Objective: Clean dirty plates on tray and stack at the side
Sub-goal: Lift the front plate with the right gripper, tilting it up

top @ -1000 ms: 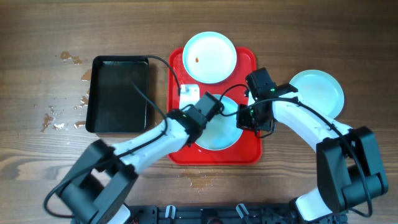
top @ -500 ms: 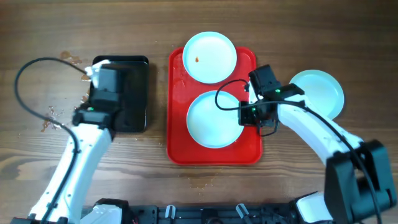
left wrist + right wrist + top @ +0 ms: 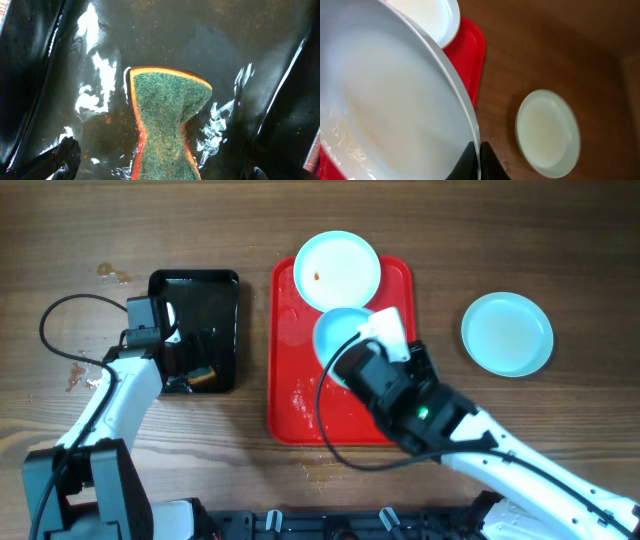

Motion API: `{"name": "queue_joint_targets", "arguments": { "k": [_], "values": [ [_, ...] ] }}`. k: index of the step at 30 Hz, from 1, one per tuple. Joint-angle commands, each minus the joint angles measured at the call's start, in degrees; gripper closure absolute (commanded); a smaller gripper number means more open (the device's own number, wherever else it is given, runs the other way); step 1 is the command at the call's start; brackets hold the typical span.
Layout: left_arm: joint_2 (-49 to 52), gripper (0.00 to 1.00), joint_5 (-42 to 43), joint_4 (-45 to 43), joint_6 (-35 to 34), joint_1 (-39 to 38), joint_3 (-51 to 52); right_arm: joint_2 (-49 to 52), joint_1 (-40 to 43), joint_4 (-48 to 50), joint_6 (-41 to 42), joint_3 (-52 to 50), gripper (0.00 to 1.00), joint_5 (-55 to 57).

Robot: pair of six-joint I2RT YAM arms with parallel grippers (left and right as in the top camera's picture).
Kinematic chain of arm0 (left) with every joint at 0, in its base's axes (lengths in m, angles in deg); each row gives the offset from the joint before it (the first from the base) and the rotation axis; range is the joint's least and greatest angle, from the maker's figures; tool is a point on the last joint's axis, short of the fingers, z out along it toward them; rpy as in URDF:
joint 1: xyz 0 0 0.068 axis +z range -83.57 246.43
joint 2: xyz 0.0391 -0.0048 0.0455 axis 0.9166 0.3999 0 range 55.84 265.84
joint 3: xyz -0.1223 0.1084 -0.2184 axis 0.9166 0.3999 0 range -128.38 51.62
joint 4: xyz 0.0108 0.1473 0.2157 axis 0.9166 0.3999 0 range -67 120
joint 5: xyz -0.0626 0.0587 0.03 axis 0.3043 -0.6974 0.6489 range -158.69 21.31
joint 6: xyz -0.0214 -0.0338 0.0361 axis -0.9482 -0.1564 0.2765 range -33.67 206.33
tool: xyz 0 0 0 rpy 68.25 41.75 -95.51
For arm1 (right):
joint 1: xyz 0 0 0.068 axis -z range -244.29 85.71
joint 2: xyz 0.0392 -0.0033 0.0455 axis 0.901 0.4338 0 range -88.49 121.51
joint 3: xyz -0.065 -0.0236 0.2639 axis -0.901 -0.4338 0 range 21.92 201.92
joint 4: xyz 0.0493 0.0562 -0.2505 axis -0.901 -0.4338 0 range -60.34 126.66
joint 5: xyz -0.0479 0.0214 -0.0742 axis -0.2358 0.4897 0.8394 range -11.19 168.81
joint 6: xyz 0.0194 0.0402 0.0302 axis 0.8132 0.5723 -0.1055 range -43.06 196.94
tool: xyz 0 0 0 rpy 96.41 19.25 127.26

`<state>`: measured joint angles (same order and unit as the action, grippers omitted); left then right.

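Observation:
My right gripper (image 3: 479,161) is shut on the rim of a pale blue plate (image 3: 395,100), held tilted above the red tray (image 3: 290,400); from overhead the gripper (image 3: 360,345) and the lifted plate (image 3: 340,328) are over the tray's middle. A second plate (image 3: 338,272) with a small orange-brown smear lies at the tray's far end. A third plate (image 3: 507,332) sits on the table to the right. My left gripper (image 3: 162,170) stands open over a green and orange sponge (image 3: 167,125), which lies in water between the fingertips (image 3: 67,155).
The sponge (image 3: 203,377) rests in a black tray (image 3: 195,276) left of the red tray. Water drops and stains (image 3: 100,370) mark the wood left of the black tray. Wet streaks show on the red tray's floor.
My left arm swung from the red tray to the black tray and opened, letting the sponge go. My right gripper lifted the near plate off the red tray and tilted it.

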<state>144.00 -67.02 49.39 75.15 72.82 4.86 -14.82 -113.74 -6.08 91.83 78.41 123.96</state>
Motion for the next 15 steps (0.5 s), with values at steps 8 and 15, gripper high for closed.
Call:
{"name": "queue_joint_targets", "arguments": {
  "k": [8, 15],
  "values": [
    [0.1, 0.0, 0.9, 0.0, 0.5, 0.3, 0.0, -0.9, -9.6, 5.7, -6.0, 1.4, 0.96, 20.6],
    [0.1, 0.0, 0.9, 0.0, 0.5, 0.3, 0.0, -0.9, -9.6, 6.3, -6.1, 1.4, 0.96, 20.9]
  ]
}}
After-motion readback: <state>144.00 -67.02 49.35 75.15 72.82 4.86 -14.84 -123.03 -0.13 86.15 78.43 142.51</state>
